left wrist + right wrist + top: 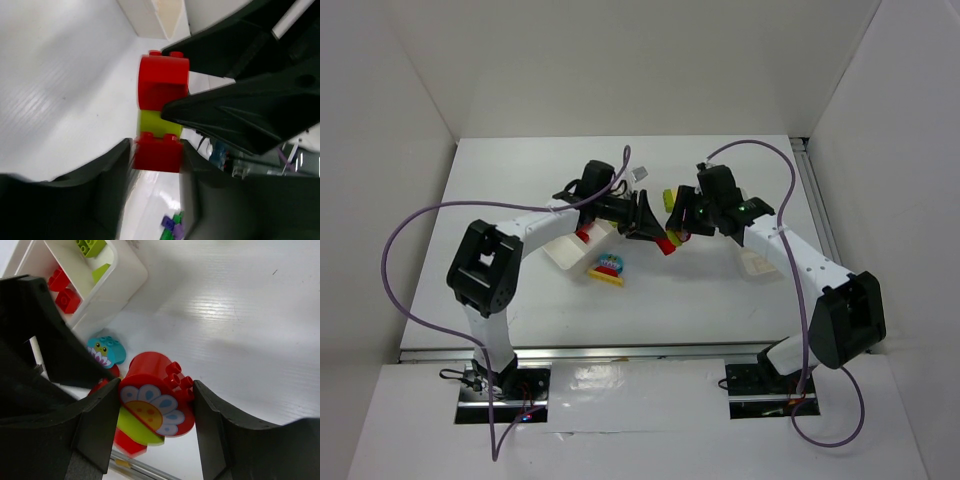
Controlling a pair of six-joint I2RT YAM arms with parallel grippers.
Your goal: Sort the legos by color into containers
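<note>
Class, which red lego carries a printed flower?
The rounded red lego held in the right gripper; the red legos in the white tray show no print.

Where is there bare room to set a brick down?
Bare: the near strip of the table between the arms, before the cyan-topped pile; also the far strip behind the lime brick. Crowded: centre, where left gripper and right gripper meet on the red-lime stack beside the tray.
</note>
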